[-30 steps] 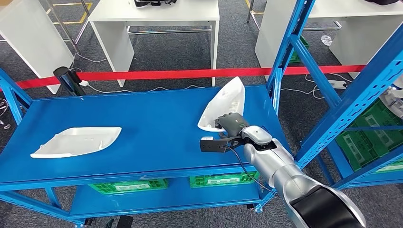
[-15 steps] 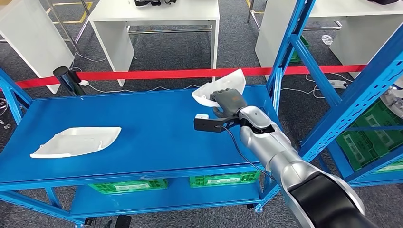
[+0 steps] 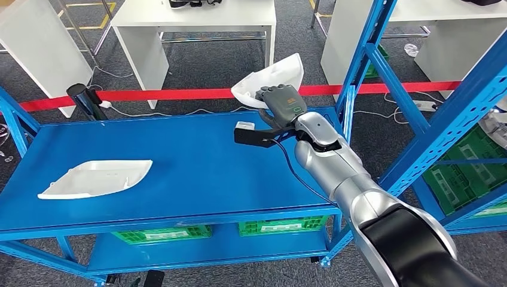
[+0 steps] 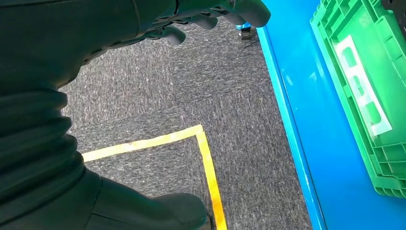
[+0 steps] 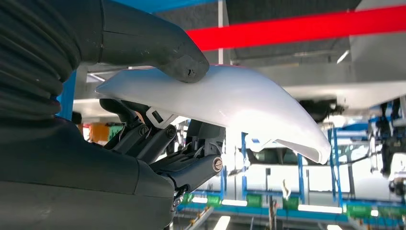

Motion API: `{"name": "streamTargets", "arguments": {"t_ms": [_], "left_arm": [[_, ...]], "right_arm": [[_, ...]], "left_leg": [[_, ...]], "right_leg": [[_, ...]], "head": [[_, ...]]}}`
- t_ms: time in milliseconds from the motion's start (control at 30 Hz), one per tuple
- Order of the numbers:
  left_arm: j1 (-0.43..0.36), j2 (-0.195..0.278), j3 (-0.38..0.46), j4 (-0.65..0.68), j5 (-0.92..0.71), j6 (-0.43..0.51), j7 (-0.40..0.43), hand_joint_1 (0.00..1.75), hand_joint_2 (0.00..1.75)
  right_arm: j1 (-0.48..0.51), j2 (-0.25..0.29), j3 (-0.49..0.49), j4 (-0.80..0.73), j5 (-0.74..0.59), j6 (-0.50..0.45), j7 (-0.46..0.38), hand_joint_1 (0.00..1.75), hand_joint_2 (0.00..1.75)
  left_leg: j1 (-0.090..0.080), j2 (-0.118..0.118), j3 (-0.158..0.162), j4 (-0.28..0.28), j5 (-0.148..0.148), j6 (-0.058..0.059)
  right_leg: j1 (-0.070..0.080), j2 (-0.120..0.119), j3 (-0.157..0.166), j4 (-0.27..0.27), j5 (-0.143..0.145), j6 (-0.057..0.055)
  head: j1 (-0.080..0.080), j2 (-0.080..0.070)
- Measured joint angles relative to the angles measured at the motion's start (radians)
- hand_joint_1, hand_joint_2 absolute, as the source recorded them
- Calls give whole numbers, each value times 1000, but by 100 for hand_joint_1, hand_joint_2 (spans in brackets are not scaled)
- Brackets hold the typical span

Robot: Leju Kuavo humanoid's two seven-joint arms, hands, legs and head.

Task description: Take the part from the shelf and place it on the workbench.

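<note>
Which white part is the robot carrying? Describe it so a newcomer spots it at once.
Find the blue shelf and follow its top level to the far right corner, where the silver right arm reaches in. The right hand holds a curved white shell part lifted clear of the surface. The other white part lies flat at the shelf's left end, untouched.

- Right arm (image 3: 353,191): smooth silver shell in rounded segments; the part nearest the camera is glossy black
- Right hand (image 3: 282,104): dark grey, with a small green mark on its back; a black camera bracket (image 3: 256,136) juts from the wrist, fed by a thin black cable (image 3: 299,179)
- Right wrist view: grey ribbed cover (image 5: 33,57); thick grey thumb (image 5: 158,43); dark fingers (image 5: 191,165) with a small silver screw
- Left hand (image 4: 43,96): dark ribbed cover, dark fingers
</note>
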Motion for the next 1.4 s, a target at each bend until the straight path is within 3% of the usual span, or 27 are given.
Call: {"name": "streamTargets", "arguments": {"t_ms": [667,800,900,967,1067,1100,1133,1200,1267,1300,1400], "left_arm": [[-17,17,34,0,21,23,126,0,175],[-18,30,35,0,4,23,134,0,175],[-20,39,35,0,-16,26,140,0,175],[-21,41,35,-1,-22,28,141,0,175],[-23,47,35,-1,-30,24,148,0,175],[-22,50,34,-1,-36,20,152,0,175],[-21,54,33,-1,-43,14,156,0,175],[-20,64,31,-1,-55,0,164,0,175],[-19,77,29,-1,-64,-14,169,0,175],[-20,83,28,-1,-67,-19,170,0,175],[-16,99,24,-1,-77,-25,176,0,175]], "right_arm": [[-75,57,0,-83,43,-85,37,175,175],[-76,57,0,-95,46,-85,39,175,175],[-77,57,0,-104,49,-85,40,175,175],[-79,57,-1,-108,49,-85,40,175,175],[-72,54,-1,-108,49,-85,39,175,175],[-67,53,-1,-108,48,-84,38,175,175],[-63,52,-1,-108,48,-84,37,175,175],[-60,50,-1,-108,46,-83,36,175,175],[-60,50,-1,-108,45,-84,35,175,175],[-59,49,-1,-108,45,-84,35,175,175],[-56,48,-2,-108,44,-84,35,175,175]], "left_leg": [[-5,0,-1,2,-1,1],[-8,0,-2,5,-3,7],[-6,1,-1,-3,4,18],[0,3,3,-15,15,28],[2,4,0,-17,19,33],[2,3,-2,-15,19,32],[2,2,-4,-13,18,31],[3,-1,-6,-6,15,26],[3,-4,-12,2,12,14],[3,-5,-14,6,11,6],[4,-8,-21,6,16,-16]], "right_leg": [[-6,0,0,-1,1,2],[-9,-1,0,-2,2,7],[-10,0,0,-3,2,17],[-8,1,-21,45,-33,20],[-8,3,-111,236,-126,22],[-9,3,-131,277,-133,22],[-11,3,-134,280,-119,22],[-14,2,-84,173,-51,19],[-11,6,-27,59,-7,13],[-9,7,-15,30,-1,8],[-7,8,-21,20,2,-12]], "head": [[0,0],[0,0],[0,0],[2,0],[4,0],[4,0],[4,0],[4,0],[3,0],[3,0],[3,0]]}}
